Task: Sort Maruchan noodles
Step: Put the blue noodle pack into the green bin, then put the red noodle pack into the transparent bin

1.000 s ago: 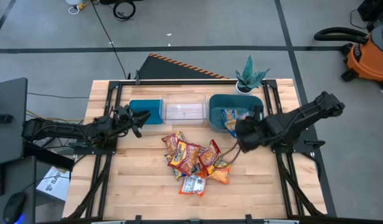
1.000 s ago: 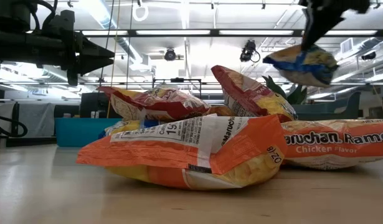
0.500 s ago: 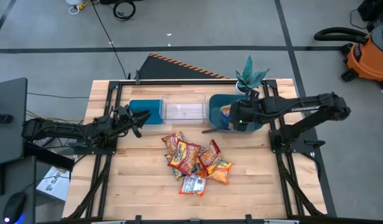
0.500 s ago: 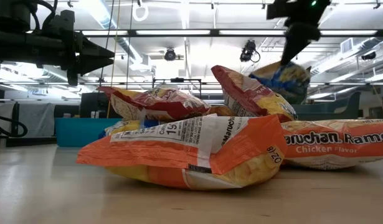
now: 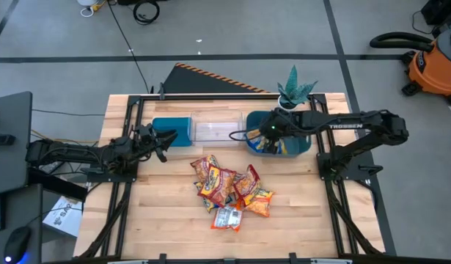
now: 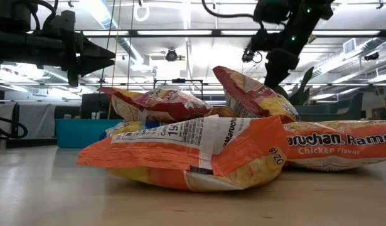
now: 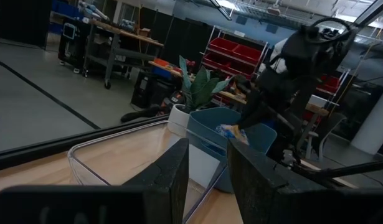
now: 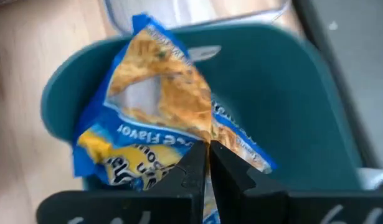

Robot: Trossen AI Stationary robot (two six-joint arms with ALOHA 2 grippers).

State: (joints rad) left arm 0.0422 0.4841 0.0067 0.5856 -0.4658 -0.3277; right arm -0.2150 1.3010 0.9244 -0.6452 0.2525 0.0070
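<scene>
Right gripper (image 5: 263,135) over right-hand teal bin (image 5: 298,144), fingers (image 8: 194,169) clamped on corner of yellow-and-blue packet (image 8: 160,118) hanging inside bin mouth. Left gripper (image 5: 165,137) idle above table's left side, near left teal bin (image 5: 172,130), fingers (image 7: 169,171) slightly apart, holding nothing. Clear bin (image 5: 218,131) between teal bins. Remaining noodle packets (image 5: 229,189) heaped at mid-table, red-orange and orange ones overlapping, silvery-white packet (image 5: 226,218) at near edge of pile. Potted plant (image 5: 293,90) behind right-hand bin.

My dark right pincer (image 8: 208,163) pinches a yellow-and-blue packet (image 8: 160,118) over the teal bin (image 8: 291,106). The heap (image 5: 229,192) on my pale wood counter (image 5: 159,213) shows red, orange, one silvery-white.
</scene>
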